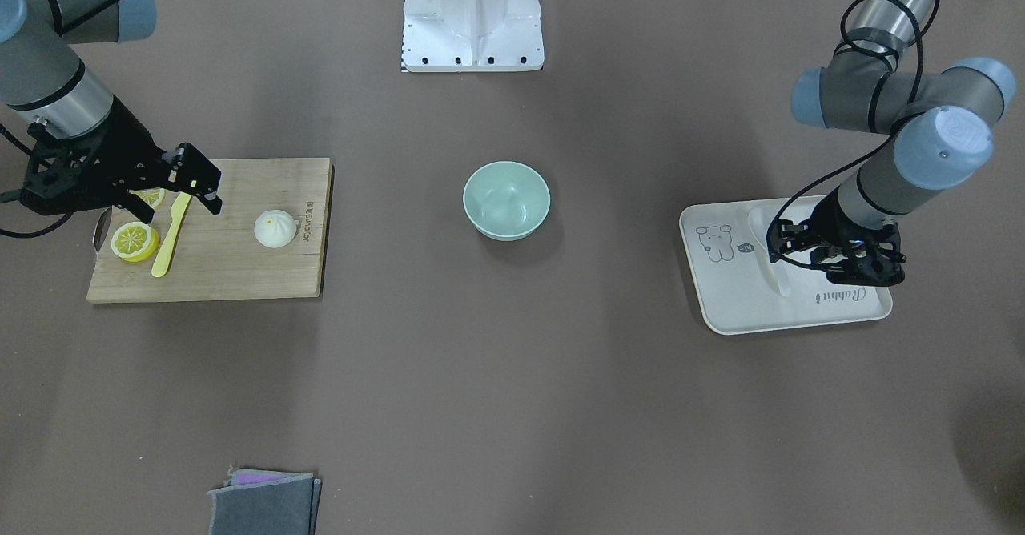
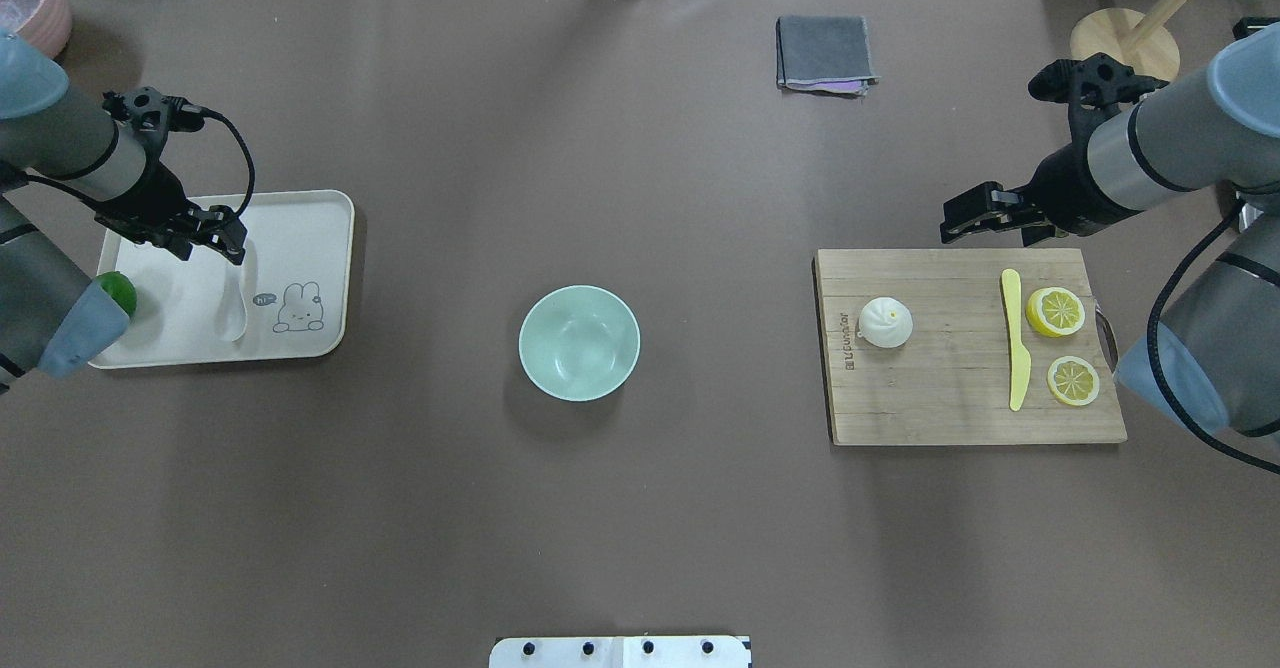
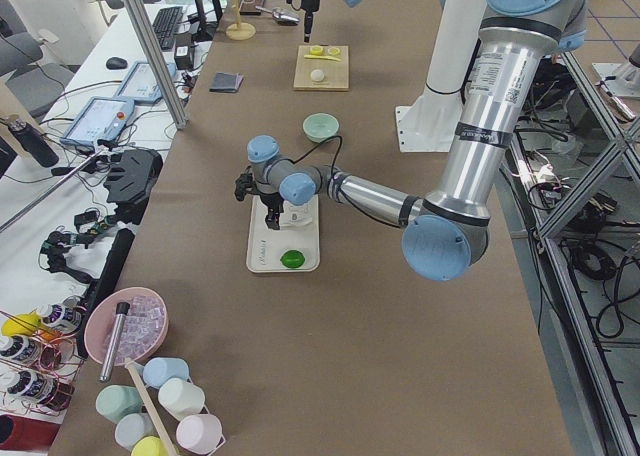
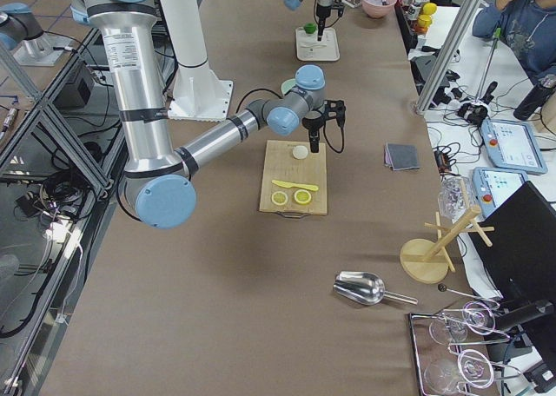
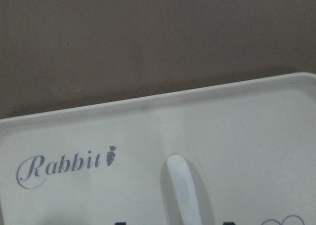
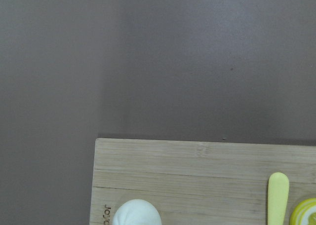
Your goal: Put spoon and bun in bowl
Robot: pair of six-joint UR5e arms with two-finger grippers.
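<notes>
The white spoon (image 2: 235, 306) lies on the beige tray (image 2: 320, 223) at the table's left; its handle shows in the left wrist view (image 5: 180, 190). My left gripper (image 2: 230, 240) hovers over the spoon's handle, open and empty, its dark fingertips either side of the handle. The white pleated bun (image 2: 885, 322) sits on the wooden cutting board (image 2: 950, 408). My right gripper (image 2: 968, 218) hangs open and empty just beyond the board's far edge, apart from the bun. The mint-green bowl (image 2: 579, 341) stands empty at the table's centre.
A green lime (image 2: 120, 291) sits on the tray's left side. A yellow knife (image 2: 1016, 338) and two lemon slices (image 2: 1055, 311) lie on the board beside the bun. A folded grey cloth (image 2: 824, 53) lies at the far side.
</notes>
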